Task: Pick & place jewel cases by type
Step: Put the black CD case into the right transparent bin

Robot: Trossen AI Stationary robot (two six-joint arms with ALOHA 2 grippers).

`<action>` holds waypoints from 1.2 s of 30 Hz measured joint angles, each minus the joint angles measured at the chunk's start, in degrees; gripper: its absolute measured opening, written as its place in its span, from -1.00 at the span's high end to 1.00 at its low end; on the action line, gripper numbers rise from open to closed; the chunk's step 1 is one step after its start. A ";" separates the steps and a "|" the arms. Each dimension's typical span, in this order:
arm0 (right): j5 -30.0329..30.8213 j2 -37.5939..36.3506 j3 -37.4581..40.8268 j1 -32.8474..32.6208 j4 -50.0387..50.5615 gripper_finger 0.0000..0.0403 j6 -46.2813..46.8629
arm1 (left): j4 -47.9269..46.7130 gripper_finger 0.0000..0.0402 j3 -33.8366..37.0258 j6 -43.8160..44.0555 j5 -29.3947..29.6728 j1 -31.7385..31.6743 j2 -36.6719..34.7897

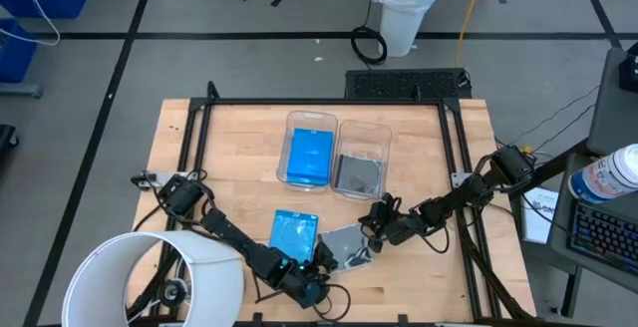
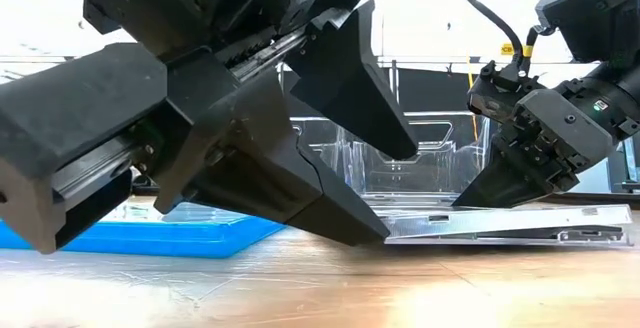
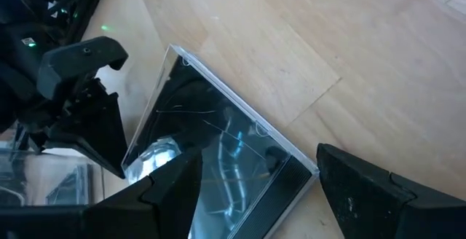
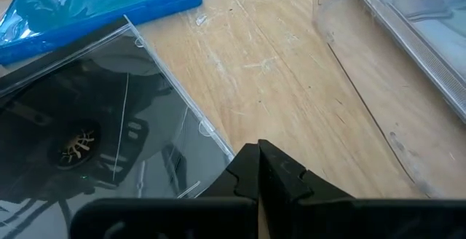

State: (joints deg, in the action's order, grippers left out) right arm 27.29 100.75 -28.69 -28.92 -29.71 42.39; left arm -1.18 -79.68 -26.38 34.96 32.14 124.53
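A dark grey jewel case (image 1: 344,248) lies on the table near the front edge, next to a blue jewel case (image 1: 294,233). My left gripper (image 1: 321,259) is open. Its fingers (image 3: 164,195) stand on either side of the grey case's near corner (image 3: 291,173), and I cannot tell whether they touch it. My right gripper (image 1: 371,229) is shut at the case's far right side. Another blue case (image 1: 310,156) lies in the left bin (image 1: 299,118). Another grey case (image 1: 357,174) lies in the right bin (image 1: 364,126). My right gripper's shut fingertips (image 4: 258,155) stand against the grey case's edge near a corner (image 4: 222,151). They slant down from the table's right side. In the low view they rest on the case's top edge (image 2: 470,210). The case lies on the table, one side a little raised.
The two clear bins stand side by side in the middle of the table, beyond both grippers. A large white round shade (image 1: 150,277) overlaps the table's near left corner. A black frame (image 1: 329,101) runs around the work area.
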 joint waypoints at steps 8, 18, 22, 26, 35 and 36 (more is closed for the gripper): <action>0.00 0.00 0.00 -0.03 -0.28 1.00 0.00 | 0.96 -0.34 -0.07 -1.64 0.63 0.07 -0.10; -0.28 0.11 0.11 -0.05 -1.99 1.00 0.45 | 1.04 -0.34 -0.13 -2.07 1.27 0.11 -0.15; -0.21 0.11 0.11 -0.57 -2.08 1.00 1.50 | 1.02 -0.34 -0.13 -2.57 1.44 0.11 -0.15; 0.20 0.15 0.11 -1.10 -2.23 1.00 1.93 | 1.02 -0.34 -0.13 -3.40 1.93 0.20 -0.17; 1.99 0.13 0.04 -1.23 -1.57 1.00 1.41 | 1.34 -0.34 -0.15 -3.97 1.99 0.33 -0.22; 2.36 0.13 0.04 -1.23 -1.58 1.00 1.21 | 1.34 -0.34 -0.15 -3.97 2.02 0.37 -0.22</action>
State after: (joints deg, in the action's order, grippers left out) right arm 29.64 100.88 -28.64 -30.15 -31.29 43.60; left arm 0.15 -79.83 -30.35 36.97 32.51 124.31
